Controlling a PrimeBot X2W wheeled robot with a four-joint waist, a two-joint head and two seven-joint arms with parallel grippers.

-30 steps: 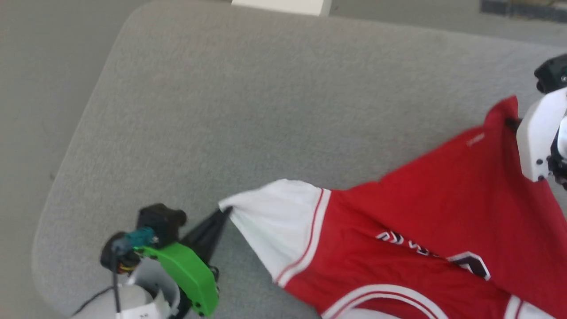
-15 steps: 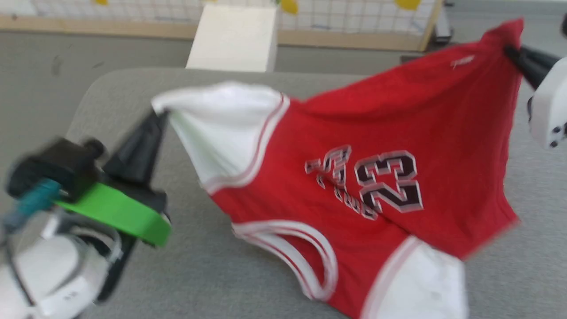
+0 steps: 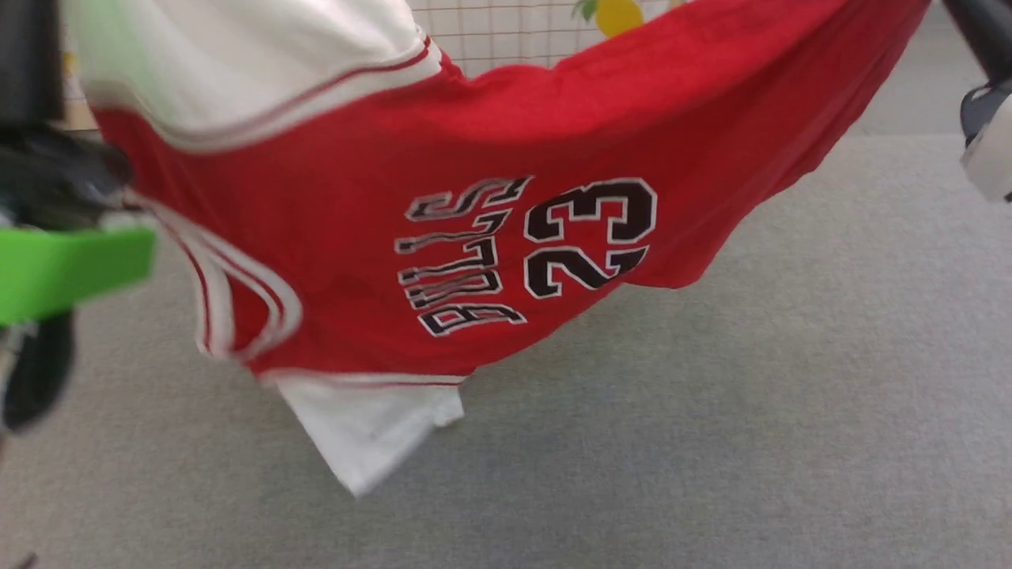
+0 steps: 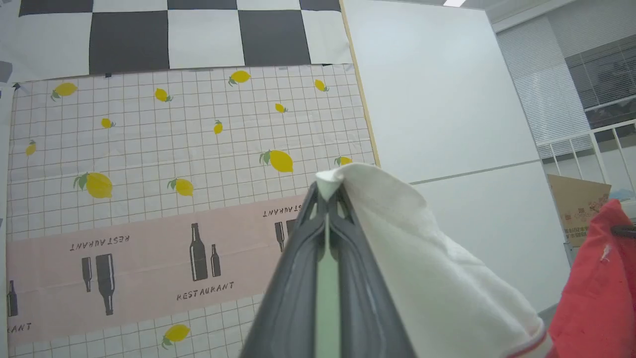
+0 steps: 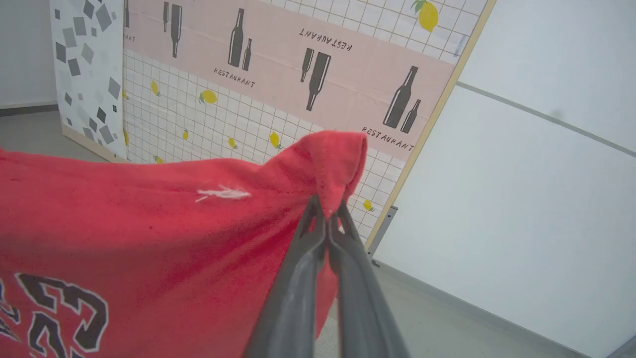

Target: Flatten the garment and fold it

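Observation:
The garment (image 3: 474, 158), red with white sleeves and black "BULLS 23" lettering, hangs stretched in the air above the grey table (image 3: 791, 395). My left gripper (image 4: 327, 196) is shut on the tip of a white sleeve (image 4: 397, 238). My right gripper (image 5: 328, 209) is shut on a red corner of the garment (image 5: 198, 223). In the head view the left arm's green bracket (image 3: 71, 269) is at the left edge and the right arm's white casing (image 3: 992, 158) at the right edge. The other white sleeve (image 3: 364, 431) dangles below the red body.
Behind the table stands a panel with a lemon-and-grid print (image 4: 174, 149) and a pink "RESTAURANT" band (image 5: 323, 59). A plain white wall (image 5: 521, 199) lies to its right. A checkered board (image 4: 174, 30) hangs above the panel.
Both arms have lifted the garment off the table and spread it wide in the air. The head camera has tilted up, so the whole picture has shifted.

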